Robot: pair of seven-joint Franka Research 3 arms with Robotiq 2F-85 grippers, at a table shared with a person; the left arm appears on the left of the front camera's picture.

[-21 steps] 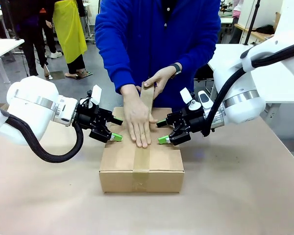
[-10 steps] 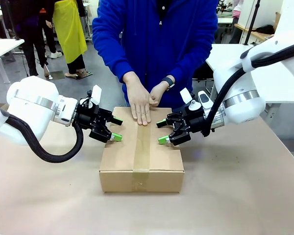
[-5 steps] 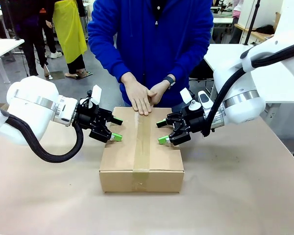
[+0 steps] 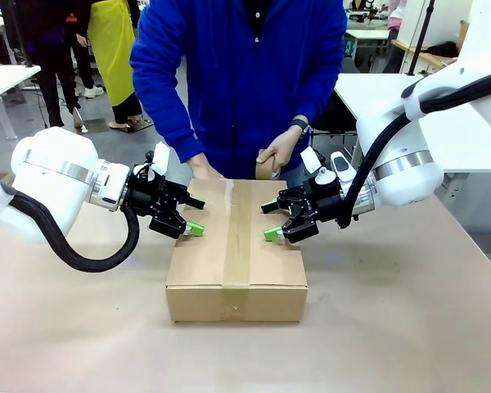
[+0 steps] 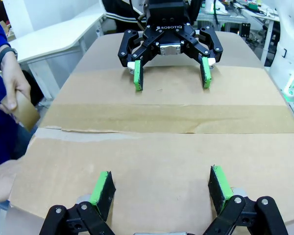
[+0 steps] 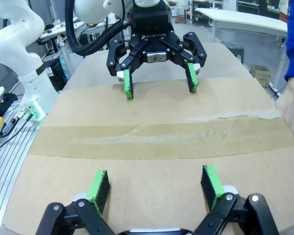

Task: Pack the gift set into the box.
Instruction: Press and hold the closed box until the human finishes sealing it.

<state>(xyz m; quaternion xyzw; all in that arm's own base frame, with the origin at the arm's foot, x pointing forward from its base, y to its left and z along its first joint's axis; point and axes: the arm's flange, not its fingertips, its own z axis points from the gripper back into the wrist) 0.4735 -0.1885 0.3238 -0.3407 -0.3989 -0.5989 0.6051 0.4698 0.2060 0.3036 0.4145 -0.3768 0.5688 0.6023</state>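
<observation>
Box (image 4: 236, 246) sits closed and taped on the desk (image 4: 393, 327). Your left end effector (image 4: 193, 217) and right end effector (image 4: 269, 220), both spread and empty, press its flaps, likely steadying them while the person's hand (image 4: 280, 150) holds the tape roll (image 4: 264, 168).

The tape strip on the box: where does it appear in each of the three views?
Front view: the tape strip runs down the middle of the box top, towards the camera.
Left wrist view: it crosses the picture sideways, mid-height.
Right wrist view: it also lies sideways, mid-height.
Shared landmark: the strip lies between the left gripper and right gripper.
</observation>
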